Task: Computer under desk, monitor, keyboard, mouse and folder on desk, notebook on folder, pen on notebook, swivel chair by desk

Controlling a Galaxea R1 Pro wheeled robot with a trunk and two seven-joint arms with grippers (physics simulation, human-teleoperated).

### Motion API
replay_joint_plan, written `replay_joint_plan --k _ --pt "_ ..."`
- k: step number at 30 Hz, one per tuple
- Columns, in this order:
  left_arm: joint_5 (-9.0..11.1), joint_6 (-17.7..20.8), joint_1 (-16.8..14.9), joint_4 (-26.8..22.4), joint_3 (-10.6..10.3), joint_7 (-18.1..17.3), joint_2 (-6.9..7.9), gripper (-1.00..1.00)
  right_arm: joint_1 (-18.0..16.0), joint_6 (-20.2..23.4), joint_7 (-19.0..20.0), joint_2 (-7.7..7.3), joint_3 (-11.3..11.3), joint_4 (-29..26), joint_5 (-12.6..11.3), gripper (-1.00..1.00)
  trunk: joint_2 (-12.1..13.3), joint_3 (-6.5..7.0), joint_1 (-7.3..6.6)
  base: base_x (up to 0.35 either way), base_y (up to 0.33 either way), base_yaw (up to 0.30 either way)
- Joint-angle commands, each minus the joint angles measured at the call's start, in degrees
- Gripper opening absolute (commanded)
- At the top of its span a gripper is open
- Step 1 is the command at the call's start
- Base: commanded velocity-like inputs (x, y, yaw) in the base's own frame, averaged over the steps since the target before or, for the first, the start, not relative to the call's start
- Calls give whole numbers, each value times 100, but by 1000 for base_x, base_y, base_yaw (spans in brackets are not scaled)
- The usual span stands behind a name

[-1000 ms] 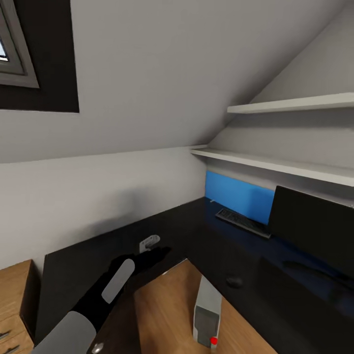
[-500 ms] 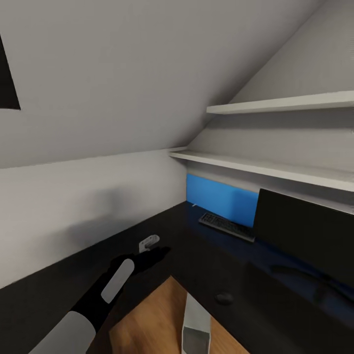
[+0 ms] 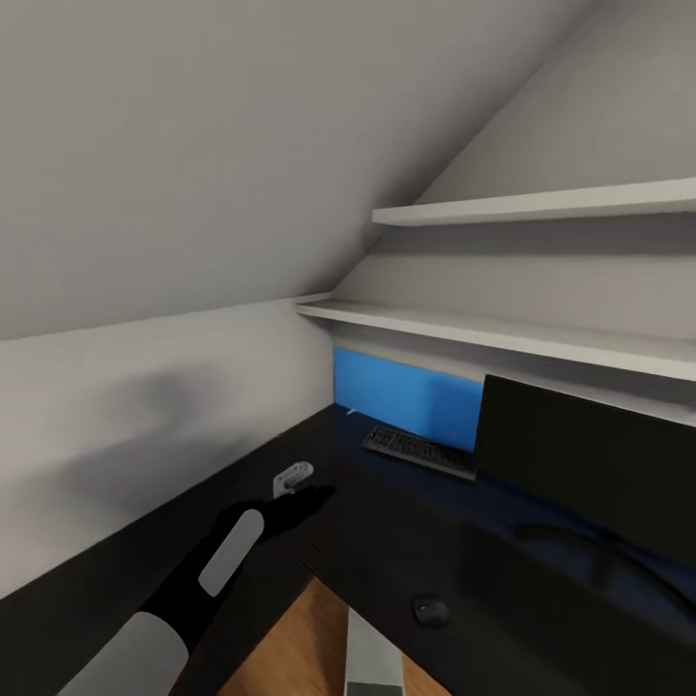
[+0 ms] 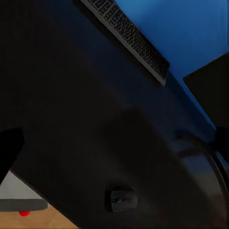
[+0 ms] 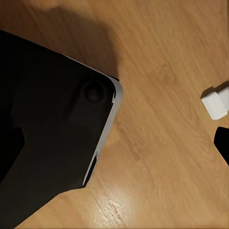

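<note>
Grey sloped ceiling and grey walls, two white wall shelves [image 3: 503, 333] stepped one above the other over the corner. Black-topped bench [image 3: 454, 541] runs L-shaped beneath them, bright blue back panel [image 3: 406, 391] at its far edge.

Keyboard [image 3: 420, 451] lies flat on the bench against the blue panel, just beside the monitor [image 3: 590, 464]. Monitor stands upright on the bench, its curved arc stand [image 3: 590, 551] faint against the dark top. Mouse [image 3: 430, 610] sits on the bench near the front edge, well apart from the keyboard; the left wrist view shows it too [image 4: 120, 199], with the keyboard [image 4: 131, 40] beyond. Computer [image 3: 372, 662] stands on the wood floor [image 3: 280, 657] below the bench's inner corner, top only in sight.

Left arm [image 3: 208, 570] reaches forward over the bench; left tool [image 3: 295, 478] hangs above the top, holding nothing seen, open or closed cannot tell.

Right wrist view: wood floor [image 5: 167, 143], a dark rounded-corner panel [image 5: 52, 129] and a small white block [image 5: 217, 102].
</note>
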Motion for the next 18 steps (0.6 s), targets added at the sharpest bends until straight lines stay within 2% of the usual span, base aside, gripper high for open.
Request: replay_joint_plan --k 1,12,18 --pt "63 10 1 -8 -4 53 3 100 1 -11 10 -7 31 -5 -61 100 -3 2 3 40 27 -292" --pt "73 6 3 22 37 72 19 100 1 -10 10 -7 31 -4 -61 100 -3 30 3 18 6 -292" --pt "75 0 3 27 40 70 16 100 1 -6 10 -7 31 -4 -62 100 -3 46 3 244 0 -292"
